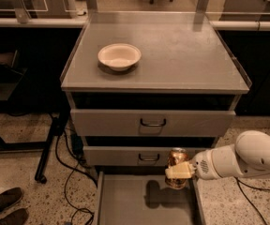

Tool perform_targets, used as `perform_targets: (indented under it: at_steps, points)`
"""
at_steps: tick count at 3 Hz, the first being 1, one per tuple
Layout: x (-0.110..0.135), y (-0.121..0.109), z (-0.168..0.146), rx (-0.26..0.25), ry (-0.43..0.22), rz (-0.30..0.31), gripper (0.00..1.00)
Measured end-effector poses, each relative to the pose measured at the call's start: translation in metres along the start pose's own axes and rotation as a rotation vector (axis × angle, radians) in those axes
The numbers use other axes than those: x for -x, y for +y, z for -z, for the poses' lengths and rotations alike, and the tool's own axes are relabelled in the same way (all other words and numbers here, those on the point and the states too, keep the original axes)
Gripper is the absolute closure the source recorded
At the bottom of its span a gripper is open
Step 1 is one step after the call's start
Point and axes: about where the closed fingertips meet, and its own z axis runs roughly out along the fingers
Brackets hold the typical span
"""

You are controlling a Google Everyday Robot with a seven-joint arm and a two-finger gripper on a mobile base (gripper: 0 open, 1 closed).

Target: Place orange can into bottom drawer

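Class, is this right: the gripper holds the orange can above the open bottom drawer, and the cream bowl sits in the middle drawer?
No. The camera view shows the cream bowl on the cabinet top. The gripper does hold the orange can above the open bottom drawer.
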Motion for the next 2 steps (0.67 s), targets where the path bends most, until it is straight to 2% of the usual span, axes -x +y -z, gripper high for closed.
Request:
perform_targets:
  at_steps: [1, 2]
  points:
    - [-0.005, -0.001, -0.007, 0.007, 0.013, -0.013, 1.0]
    - [-0.053, -0.032, -0.059, 0.025, 0.074, -0.145, 1.0]
